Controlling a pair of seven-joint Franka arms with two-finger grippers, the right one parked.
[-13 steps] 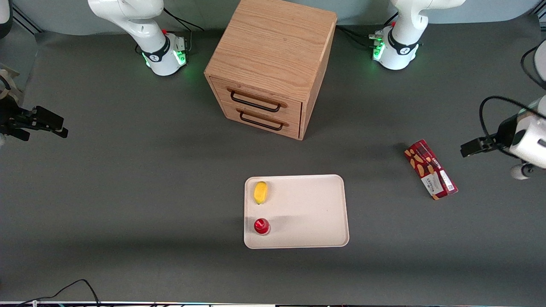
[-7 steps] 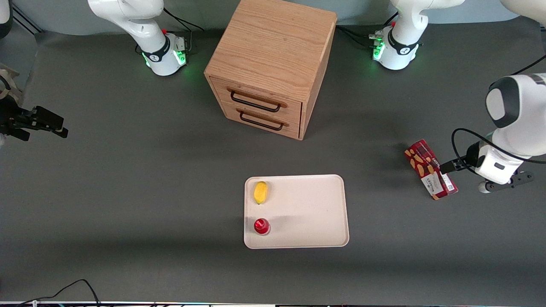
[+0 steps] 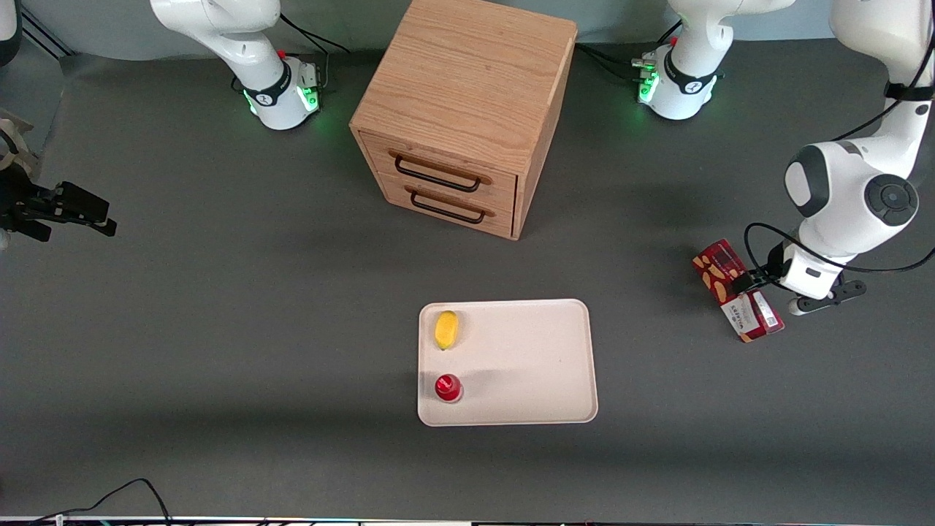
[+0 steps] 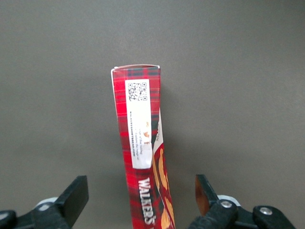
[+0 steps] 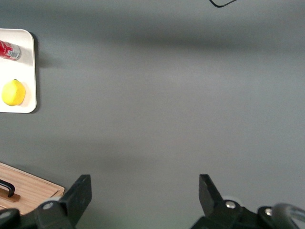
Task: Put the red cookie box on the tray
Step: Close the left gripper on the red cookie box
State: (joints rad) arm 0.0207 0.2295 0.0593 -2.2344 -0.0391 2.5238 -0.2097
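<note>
The red cookie box [image 3: 752, 317] stands on its long narrow side on the dark table toward the working arm's end, apart from the tray. In the left wrist view the red cookie box [image 4: 142, 143] shows its tartan side with a white label panel. My gripper [image 3: 751, 282] hangs just above the box's middle. The gripper [image 4: 141, 200] is open, with one finger above each side of the box and clear gaps between the pads and the cardboard. The cream-white tray [image 3: 533, 358] sits mid-table, nearer the front camera than the wooden drawer cabinet.
On the tray's edge toward the parked arm lie a yellow lemon [image 3: 445, 329] and a small round red can [image 3: 448, 387]. A wooden two-drawer cabinet [image 3: 467, 109] stands at the back middle. A black cable [image 3: 124, 493] lies near the table's front edge.
My arm has swung in from the table's end and come down over the cookie box, so the gripper now hangs above it. The box has not moved.
</note>
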